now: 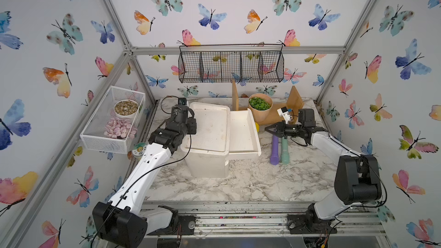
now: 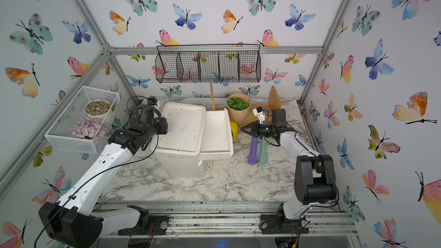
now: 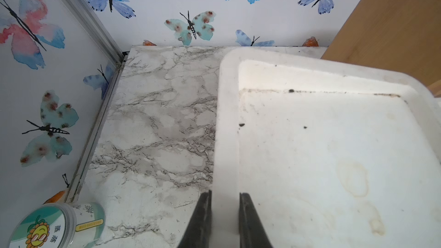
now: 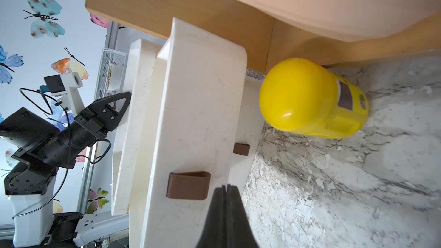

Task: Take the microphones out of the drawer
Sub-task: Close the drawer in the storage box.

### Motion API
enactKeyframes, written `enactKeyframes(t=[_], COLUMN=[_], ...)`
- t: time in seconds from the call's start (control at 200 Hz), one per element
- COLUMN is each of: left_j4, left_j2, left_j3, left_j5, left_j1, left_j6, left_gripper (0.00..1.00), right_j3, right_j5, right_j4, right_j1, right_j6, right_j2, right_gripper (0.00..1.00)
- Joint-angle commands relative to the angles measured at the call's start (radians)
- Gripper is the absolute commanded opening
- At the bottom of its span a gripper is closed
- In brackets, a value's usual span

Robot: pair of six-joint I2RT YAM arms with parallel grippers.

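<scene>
Two apparent toy microphones, the purple microphone (image 1: 274,150) and the teal microphone (image 1: 285,151), lie side by side on the table (image 1: 238,187), clear of the bare open drawer (image 1: 241,130), long axes front to back beneath your right gripper (image 1: 266,129), the nearer one. It is closed on nothing; your left gripper (image 3: 225,193) pinches the cabinet (image 1: 207,127) rim.

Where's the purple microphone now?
In a top view, the purple microphone lies on the table right of the open drawer, beside the teal microphone, its far end under the right gripper.

Drawer (image 1: 243,134) juts R of cabinet (image 1: 207,137), pot (image 1: 260,113) behind it, 2 mics (image 1: 274,150) on table (image 1: 250,182) further R
</scene>
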Motion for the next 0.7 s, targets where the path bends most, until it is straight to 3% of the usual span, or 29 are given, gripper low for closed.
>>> enactKeyframes(t=[0.0,0.696], left_j4=[-0.030,-0.032], left_j2=[-0.019,-0.018], left_j3=[-0.015,-0.018], left_j5=[-0.006,0.021], left_j1=[-0.016,-0.016], left_j6=[-0.049,-0.074], left_gripper=[0.00,0.00], right_j3=[-0.008,-0.002], right_j5=[-0.049,-0.054], right_j4=[0.051,0.186], right_j1=[0.028,0.225], right_j6=[0.020,0.138], right_j2=[-0.018,-0.017], right_gripper=[0.02,0.02])
